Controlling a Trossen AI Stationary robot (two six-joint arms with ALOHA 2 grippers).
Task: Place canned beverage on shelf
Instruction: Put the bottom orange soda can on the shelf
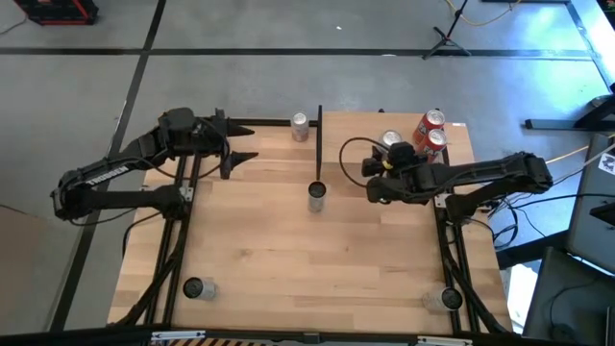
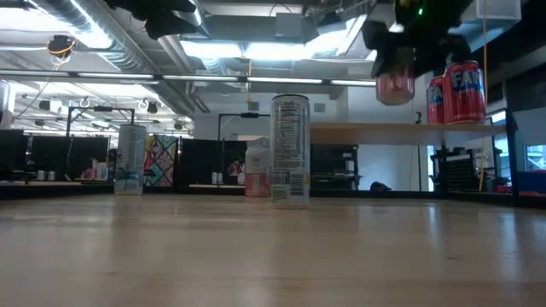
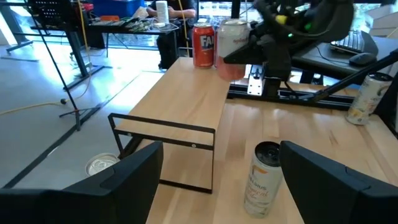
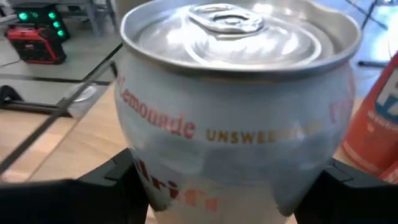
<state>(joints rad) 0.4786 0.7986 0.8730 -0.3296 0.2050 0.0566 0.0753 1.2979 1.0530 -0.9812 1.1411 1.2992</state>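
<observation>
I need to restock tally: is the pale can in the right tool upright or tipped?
Upright: the lemonade can shows its pull-tab top facing up between the right tool's fingers, over the shelf.

The can (image 4: 236, 106) filling the centre of the right wrist frame is silver with red lettering. Two red cans (image 1: 432, 132) sit at upper right of the high view on the pale wooden shelf (image 1: 356, 163), which is edged in black. A white-and-silver can (image 2: 290, 151) stands mid-frame on the plank-patterned tabletop (image 1: 317, 269).
</observation>
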